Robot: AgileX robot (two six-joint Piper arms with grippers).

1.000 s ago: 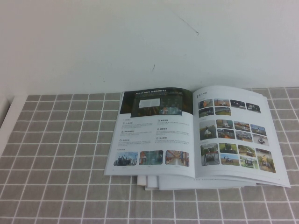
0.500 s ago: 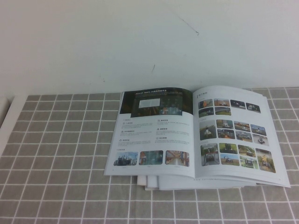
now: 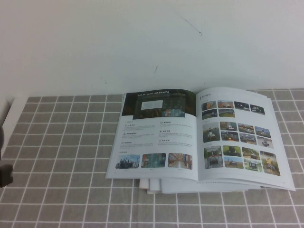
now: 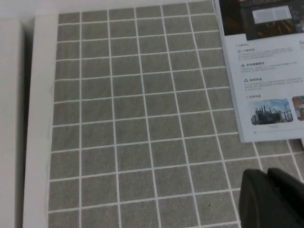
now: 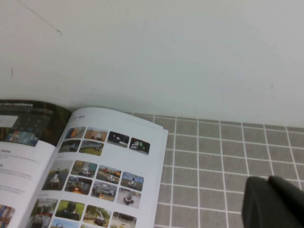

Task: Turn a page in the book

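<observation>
The book (image 3: 197,142) lies open on the tabletop (image 3: 61,156) right of centre, the page (image 3: 237,140) forming its right half, loose sheets (image 3: 156,187) under its near edge, the left pincer (image 3: 4,173) at the far-left edge.

The book (image 3: 197,140) lies open on the table (image 3: 61,156), which is covered in a grey cloth with a white grid. Its right-hand page (image 3: 237,140) faces up and shows a grid of small colour photos. The left-hand sheet (image 3: 156,137) carries a dark banner picture at its top, small text below and three photos along the near edge. Loose white sheets (image 3: 164,186) stick out from under the near edge of the book. A white wall (image 3: 142,42) rises behind. A dark part of the left arm (image 3: 4,164) shows at the left edge.
</observation>
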